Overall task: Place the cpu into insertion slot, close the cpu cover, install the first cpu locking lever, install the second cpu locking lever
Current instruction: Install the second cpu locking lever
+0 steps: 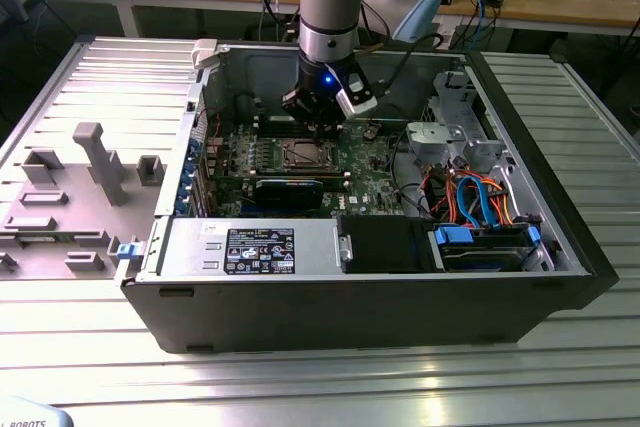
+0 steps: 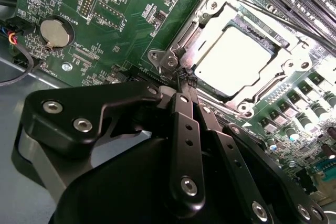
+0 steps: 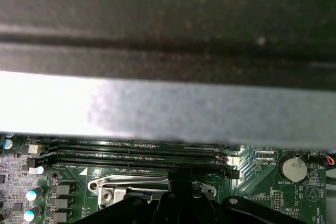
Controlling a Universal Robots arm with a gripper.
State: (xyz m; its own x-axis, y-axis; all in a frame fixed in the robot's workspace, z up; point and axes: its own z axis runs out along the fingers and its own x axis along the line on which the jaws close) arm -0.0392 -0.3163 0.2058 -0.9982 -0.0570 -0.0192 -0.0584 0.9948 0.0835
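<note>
Silvery cpu (image 2: 234,61) sits flat under cpu cover (image 2: 286,61).

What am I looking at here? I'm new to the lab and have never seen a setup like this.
It is a robot arm working inside an open computer case that lies on a metal table. The exterior view is taken from off the arm; both wrist views come from cameras riding near its wrist. At the arm's end is a black pincer, its fingers closed together with nothing visibly held, the tips right at the corner of the insertion slot on the green motherboard. The cpu already sits in that slot, with the cpu cover down around it. Long memory slots run beside it.
</note>
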